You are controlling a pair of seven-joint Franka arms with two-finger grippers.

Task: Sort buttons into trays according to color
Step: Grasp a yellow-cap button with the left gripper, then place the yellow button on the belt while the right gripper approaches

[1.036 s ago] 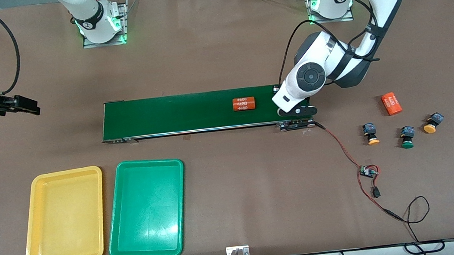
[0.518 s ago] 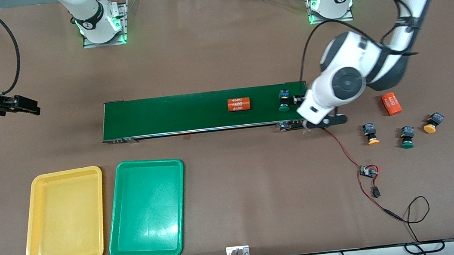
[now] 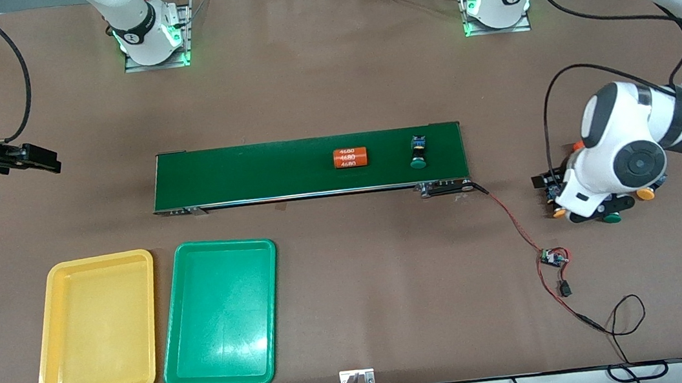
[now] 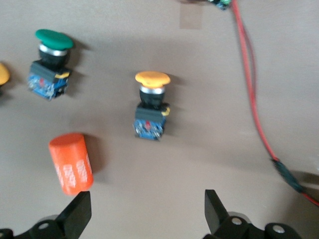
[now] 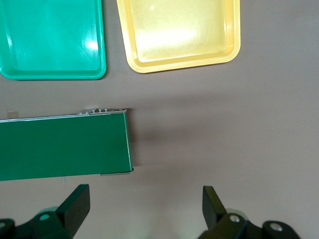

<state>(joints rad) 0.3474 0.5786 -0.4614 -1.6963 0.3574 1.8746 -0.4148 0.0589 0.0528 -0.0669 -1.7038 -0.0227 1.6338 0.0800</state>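
Green button (image 3: 418, 155) now sits freed on belt (image 3: 248, 173); my left gripper (image 4: 144, 211) has swung over, spread wide, yellow button (image 4: 150, 106) just ahead between my jaws; right gripper (image 5: 142, 209) waits spread

Glossy plastic trays (image 3: 211, 249), matt table (image 3: 327, 76)

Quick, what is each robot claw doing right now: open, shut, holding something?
Left gripper: open, empty, over the yellow-capped button on the table.
Right gripper: open, empty, waiting past the conveyor belt end.
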